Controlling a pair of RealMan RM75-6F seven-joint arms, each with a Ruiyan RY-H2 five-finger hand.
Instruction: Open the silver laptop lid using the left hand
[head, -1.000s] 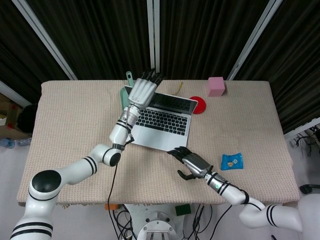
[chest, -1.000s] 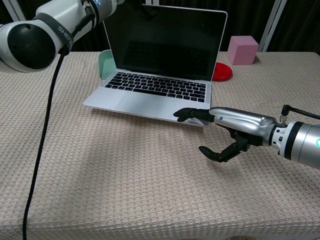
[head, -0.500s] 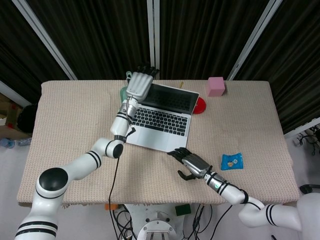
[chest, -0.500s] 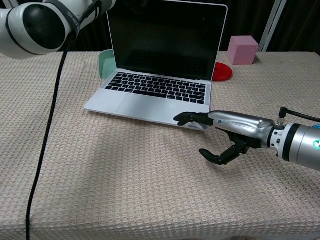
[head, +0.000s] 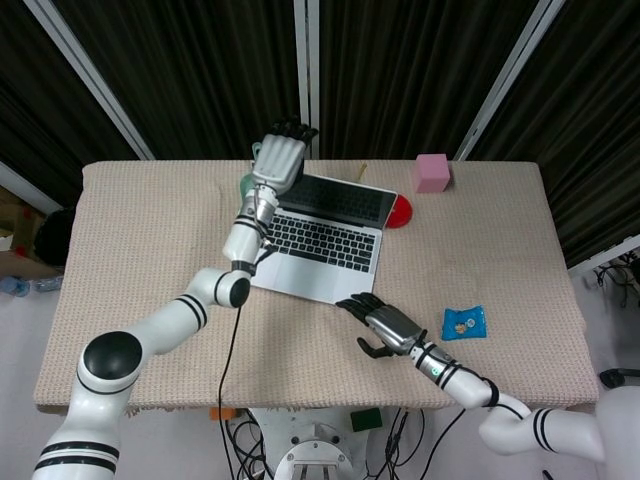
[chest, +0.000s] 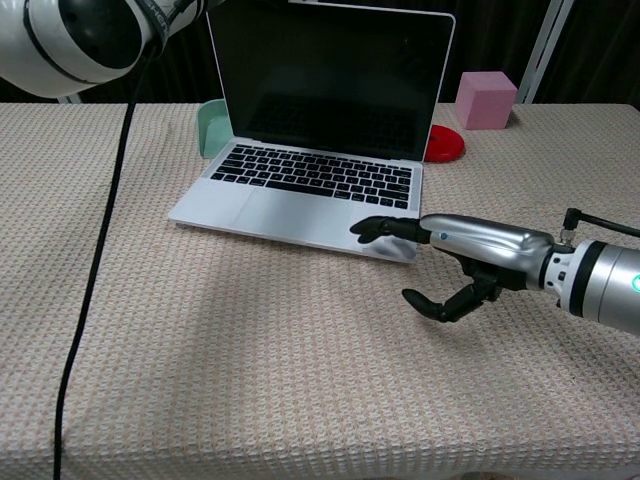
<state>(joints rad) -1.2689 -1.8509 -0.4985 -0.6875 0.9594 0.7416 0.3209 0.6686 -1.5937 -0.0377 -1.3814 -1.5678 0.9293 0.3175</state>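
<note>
The silver laptop (head: 320, 245) stands open on the beige table cloth, its dark screen (chest: 330, 75) close to upright. My left hand (head: 278, 160) lies flat at the lid's upper left corner with its dark fingertips reaching past the top edge; I cannot tell whether it touches the lid. In the chest view only the left arm (chest: 90, 30) shows, not the hand. My right hand (head: 385, 325) rests its fingertips (chest: 372, 228) on the laptop's front right corner, fingers stretched out and thumb curled below, holding nothing.
A pink cube (head: 432, 172) and a red disc (head: 400, 210) sit behind the laptop on the right. A green container (chest: 212, 128) stands at its back left. A blue packet (head: 464, 322) lies right of my right hand. A black cable (chest: 90, 260) hangs from the left arm.
My left hand has moved back and to the left along the lid's top edge, and the screen now stands a little more upright. The right hand has barely shifted.
</note>
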